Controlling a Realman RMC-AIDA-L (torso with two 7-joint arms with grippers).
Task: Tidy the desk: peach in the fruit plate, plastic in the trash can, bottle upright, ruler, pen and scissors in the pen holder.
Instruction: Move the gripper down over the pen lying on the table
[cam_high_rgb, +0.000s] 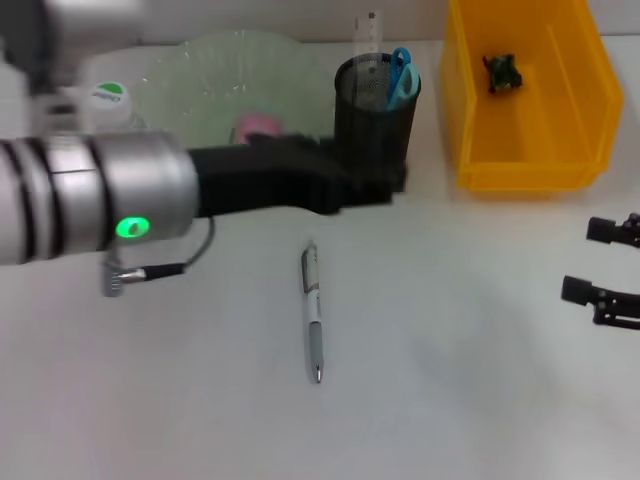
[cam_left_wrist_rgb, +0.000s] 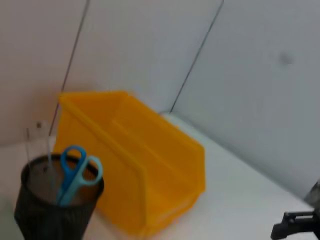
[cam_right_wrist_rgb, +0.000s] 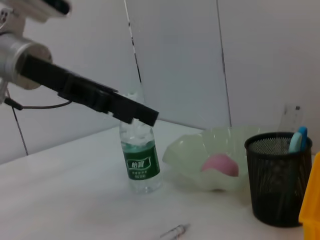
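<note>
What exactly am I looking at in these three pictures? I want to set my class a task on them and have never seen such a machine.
This is a robot with two arms, photographed at one moment by three cameras: one on its head looking down at the white table, and one on each wrist.

In the head view, the left arm's black gripper reaches across to the black mesh pen holder, which already holds blue-handled scissors and a clear plastic ruler. The right arm's gripper waits open at the table's right edge, holding nothing.

A silver pen lies loose on the table. A pink peach sits in the pale green fruit plate. A clear water bottle with a green label stands upright. The yellow plastic bin holds a small dark scrap.
</note>
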